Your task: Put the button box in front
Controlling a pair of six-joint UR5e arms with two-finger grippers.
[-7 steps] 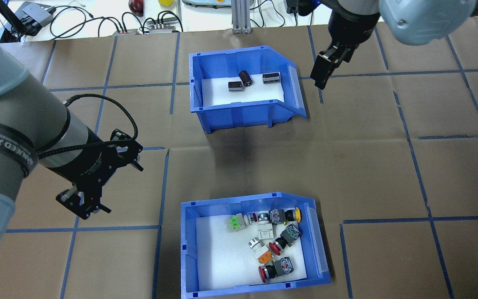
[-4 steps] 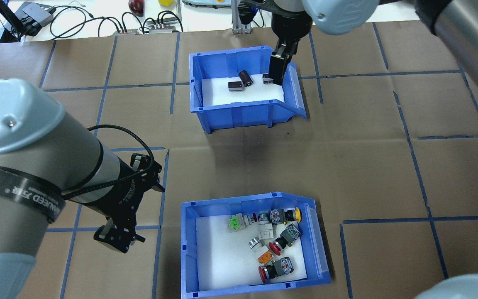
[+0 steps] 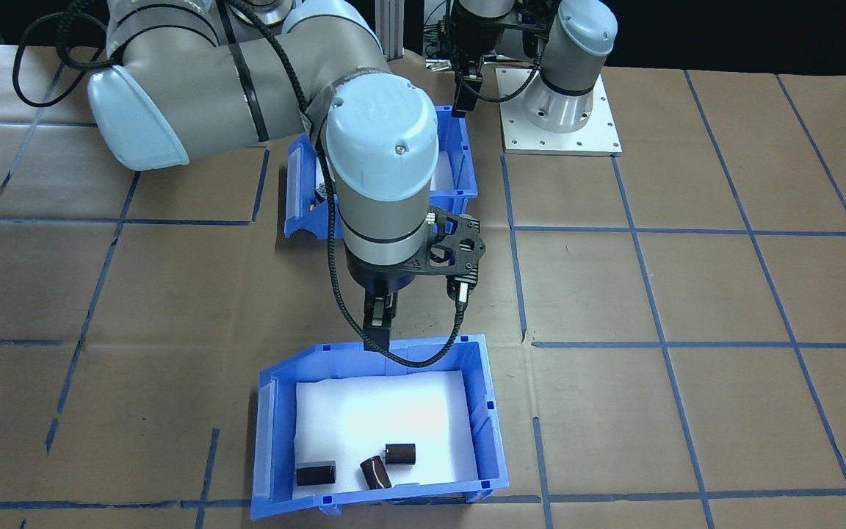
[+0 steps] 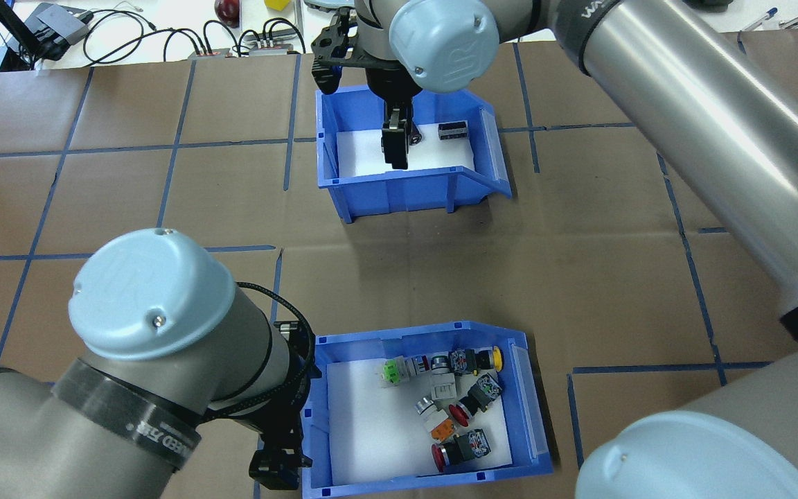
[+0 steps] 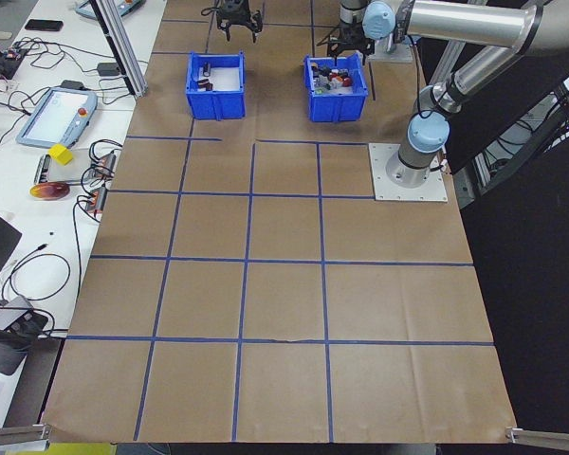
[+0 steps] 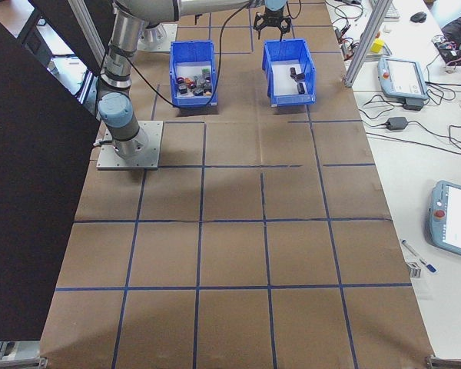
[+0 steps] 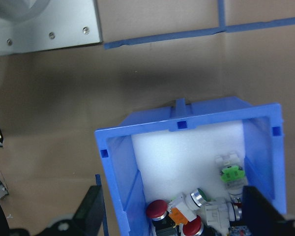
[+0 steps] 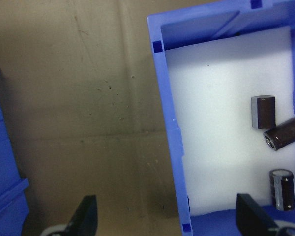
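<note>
My left claw (image 4: 276, 463) hovers high above the button box's (image 4: 421, 409) left wall, fingers wide. Box sits at counter's (image 4: 579, 263) near edge. Right claw (image 4: 395, 144), open, hovers high above the other bin's (image 4: 406, 149) near wall.

Left gripper (image 4: 276, 466) mostly hidden under its own arm at lower left of the overhead view, button box (image 3: 460, 158) largely blocked by the right arm in the front-facing view, both grippers too small in side views

"UR" logo on right arm joint cap (image 4: 442, 43).
</note>
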